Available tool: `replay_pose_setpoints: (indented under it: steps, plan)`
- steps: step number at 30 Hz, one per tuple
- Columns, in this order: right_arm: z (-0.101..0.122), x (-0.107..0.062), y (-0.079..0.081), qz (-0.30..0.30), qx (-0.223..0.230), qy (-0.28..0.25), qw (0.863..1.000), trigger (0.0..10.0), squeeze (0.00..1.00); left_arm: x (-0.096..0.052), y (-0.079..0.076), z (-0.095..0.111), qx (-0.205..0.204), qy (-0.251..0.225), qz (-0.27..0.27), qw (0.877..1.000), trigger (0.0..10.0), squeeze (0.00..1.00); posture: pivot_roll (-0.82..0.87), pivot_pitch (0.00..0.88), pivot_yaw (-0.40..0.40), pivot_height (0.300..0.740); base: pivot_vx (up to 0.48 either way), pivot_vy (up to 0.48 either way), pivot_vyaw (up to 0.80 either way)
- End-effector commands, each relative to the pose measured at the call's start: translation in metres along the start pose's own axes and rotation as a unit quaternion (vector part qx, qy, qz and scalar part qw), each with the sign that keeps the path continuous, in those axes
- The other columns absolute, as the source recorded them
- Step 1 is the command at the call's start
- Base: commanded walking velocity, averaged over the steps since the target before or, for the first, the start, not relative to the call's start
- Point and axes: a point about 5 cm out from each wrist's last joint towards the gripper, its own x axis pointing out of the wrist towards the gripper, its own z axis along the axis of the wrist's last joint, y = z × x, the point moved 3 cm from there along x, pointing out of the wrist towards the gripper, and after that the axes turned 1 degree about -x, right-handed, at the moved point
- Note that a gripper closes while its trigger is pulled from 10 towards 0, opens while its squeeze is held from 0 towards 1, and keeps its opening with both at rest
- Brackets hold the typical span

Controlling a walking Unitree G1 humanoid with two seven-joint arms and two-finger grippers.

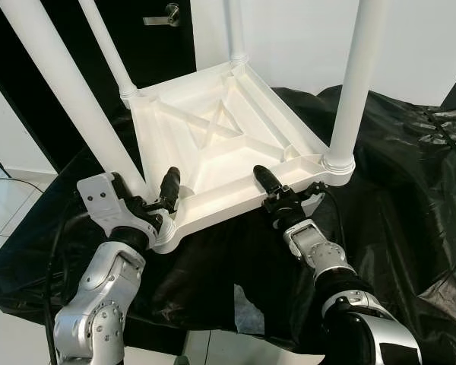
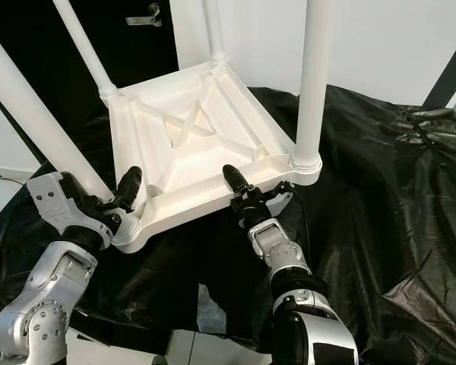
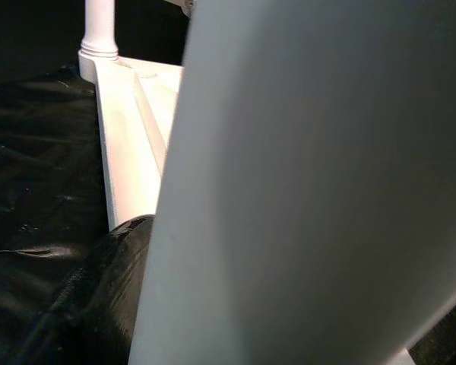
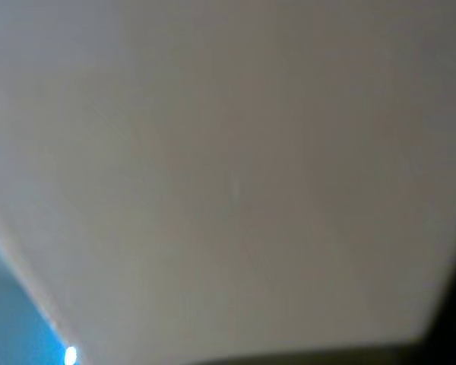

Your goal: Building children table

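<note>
White plastic children's table point(image 1: 220, 144), upside down on a surface draped in black plastic sheet point(image 1: 410, 198), ribbed underside up, all four legs seated in the corner sockets and pointing upward. Near edge of the tabletop overhanging toward the robot, close to the surface's near edge. Left tool point(image 1: 167, 192) at the near left corner, one black finger point(image 1: 170, 182) laid over the rim just beside the near left leg point(image 1: 68, 91); other finger hidden by the leg, so apparently clamped around that leg, opening not measurable. Right tool point(image 1: 270, 186) at the middle of the near edge, upper finger point(image 1: 264, 176) lying on the inner face of the rim, lower finger hidden under it; apparently gripping the rim. Left wrist view: near left leg close across the lens, tabletop rim and a far leg point(image 3: 100, 26) beyond. Right wrist view: blank white plastic, blurred.

Key relation: tabletop directly ahead of both tools, legs' long axes vertical, near edge running left to right between the two grips; both arms equally near. Probable next step: lifting and turning the table over onto its legs, pivoting about that near edge.

Surroundings: dark door with handle point(image 1: 167, 14) behind at left, white wall behind, pale tiled floor point(image 1: 4, 213) at left
</note>
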Motion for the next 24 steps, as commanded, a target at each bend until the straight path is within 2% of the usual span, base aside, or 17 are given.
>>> replay_pose_setpoints:
  steps: [1, 6, 7, 8, 9, 17, 21, 22, 23, 24]
  plan:
    - [-0.013, 0.016, 0.041, 0.092, 0.002, 0.004, 0.996, 10.0, 0.0, -0.001, -0.001, -0.002, 0.011, 0.006, -0.008, 1.0, 10.0, 0.0, 0.21, 0.0, -0.048, 0.74, 0.0, 0.0, 0.0]
    - [-0.013, 0.012, 0.036, 0.085, 0.003, 0.002, 0.996, 10.0, 0.0, -0.005, 0.007, -0.001, 0.045, 0.014, -0.003, 0.999, 10.0, 0.0, 0.21, 0.0, -0.049, 0.74, 0.0, 0.0, 0.0]
    - [-0.013, 0.011, 0.035, 0.084, 0.003, 0.002, 0.996, 10.0, 0.0, -0.005, 0.008, 0.001, 0.047, 0.011, -0.002, 0.999, 6.2, 0.0, 0.21, 0.0, -0.05, 0.74, 0.0, 0.0, 0.0]
    - [-0.014, 0.01, 0.035, 0.083, 0.001, 0.002, 0.997, 10.0, 0.0, -0.004, 0.009, 0.002, 0.044, 0.007, 0.001, 0.999, 1.0, 0.0, 0.21, 0.0, -0.05, 0.74, 0.0, 0.0, 0.0]
    - [-0.014, 0.009, 0.034, 0.081, 0.001, 0.003, 0.997, 10.0, 0.0, -0.003, 0.009, 0.005, 0.038, 0.0, 0.003, 0.999, 0.0, 0.0, 0.21, 0.0, -0.048, 0.74, 0.0, 0.0, 0.0]
    - [-0.018, 0.0, 0.036, 0.081, 0.015, -0.001, 0.997, 10.0, 0.0, 0.0, 0.009, 0.01, 0.014, -0.022, 0.021, 0.999, 0.0, 0.0, 0.2, 0.0, -0.051, 0.74, 0.0, 0.0, 0.0]
    - [-0.019, -0.003, 0.037, 0.079, 0.02, -0.001, 0.997, 10.0, 0.0, 0.001, 0.009, 0.01, 0.016, -0.021, 0.024, 0.999, 0.0, 0.0, 0.2, 0.0, -0.052, 0.74, 0.0, 0.0, 0.0]
    - [-0.02, -0.007, 0.041, 0.079, 0.023, -0.003, 0.997, 10.0, 0.0, 0.001, 0.01, 0.009, 0.024, -0.017, 0.03, 0.999, 8.2, 0.0, 0.2, 0.0, -0.05, 0.74, 0.0, 0.0, 0.0]
    - [-0.02, -0.007, 0.041, 0.079, 0.023, -0.003, 0.997, 10.0, 0.0, 0.001, 0.01, 0.009, 0.024, -0.017, 0.03, 0.999, 8.2, 0.0, 0.2, 0.0, -0.05, 0.74, 0.0, 0.0, 0.0]
    - [-0.021, -0.01, 0.043, 0.081, 0.024, -0.004, 0.996, 10.0, 0.0, 0.002, 0.01, 0.009, 0.025, -0.016, 0.032, 0.999, 10.0, 0.0, 0.19, 0.0, -0.05, 0.74, 0.0, 0.0, 0.0]
